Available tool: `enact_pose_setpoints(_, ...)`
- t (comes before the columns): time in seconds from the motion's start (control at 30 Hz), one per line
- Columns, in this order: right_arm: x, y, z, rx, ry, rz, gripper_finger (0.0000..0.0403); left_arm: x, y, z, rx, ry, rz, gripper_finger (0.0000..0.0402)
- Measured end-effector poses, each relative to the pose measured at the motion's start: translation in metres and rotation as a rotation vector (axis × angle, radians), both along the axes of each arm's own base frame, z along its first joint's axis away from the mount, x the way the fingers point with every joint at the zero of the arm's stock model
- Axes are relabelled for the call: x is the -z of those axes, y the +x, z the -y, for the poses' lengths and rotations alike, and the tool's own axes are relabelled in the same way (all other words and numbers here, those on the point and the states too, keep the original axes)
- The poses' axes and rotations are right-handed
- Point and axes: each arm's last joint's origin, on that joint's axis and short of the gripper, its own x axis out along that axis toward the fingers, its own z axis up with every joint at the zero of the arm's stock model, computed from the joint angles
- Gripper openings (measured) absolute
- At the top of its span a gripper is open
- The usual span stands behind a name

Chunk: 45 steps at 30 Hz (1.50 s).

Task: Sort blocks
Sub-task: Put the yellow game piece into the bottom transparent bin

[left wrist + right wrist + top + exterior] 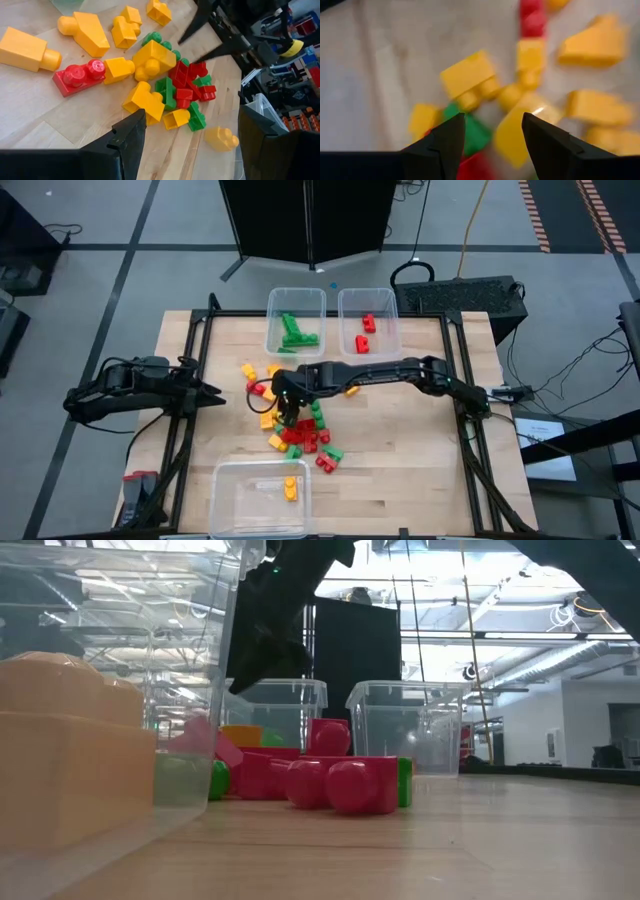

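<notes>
Blocks (297, 430) lie heaped directly beneath the right pincer (287, 412), its jaws parted and empty; left pincer (212, 392), released, waits farther off.

Right hand (287, 412) low at centre, fingers apart; left hand (215, 393) open.

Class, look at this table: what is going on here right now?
A two-armed robot is sorting toy blocks by colour. The right gripper hovers open and empty over the mixed pile. The left gripper waits open at the table's left. Green blocks, red blocks and one yellow block already lie in separate tubs.
</notes>
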Motion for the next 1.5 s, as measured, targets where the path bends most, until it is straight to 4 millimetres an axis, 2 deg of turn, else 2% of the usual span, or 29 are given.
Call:
enact_pose_setpoints(0.07,0.001,-0.001,-0.001,-0.005,0.052,-0.013,0.0198,0.000,0.000,0.000,0.000,0.001,0.000,0.0210)
enact_pose_setpoints(0.2,0.001,-0.002,-0.004,-0.018,0.041,-0.024,0.0220,0.000,0.000,0.000,0.000,0.008,0.000,0.0210)
enact_pose_setpoints(0.47,0.001,-0.002,0.002,0.008,0.033,-0.025,0.0318,0.000,0.000,-0.001,-0.018,0.019,-0.004,0.0210)
enact_pose_setpoints(0.57,0.001,-0.002,0.008,0.068,-0.001,-0.024,0.0337,0.000,0.000,-0.001,-0.018,0.019,-0.005,0.0210)
enact_pose_setpoints(0.83,0.003,-0.002,0.013,0.158,-0.033,-0.022,0.0340,0.000,0.000,-0.001,-0.017,0.021,-0.005,0.0210)
enact_pose_setpoints(1.13,0.031,-0.005,0.014,0.239,-0.014,-0.045,0.0340,0.000,0.000,-0.001,-0.010,0.035,-0.005,0.0210)
enact_pose_setpoints(1.5,0.049,-0.003,0.007,0.235,0.005,0.006,0.0340,0.000,0.000,-0.001,-0.009,0.035,-0.005,0.0210)
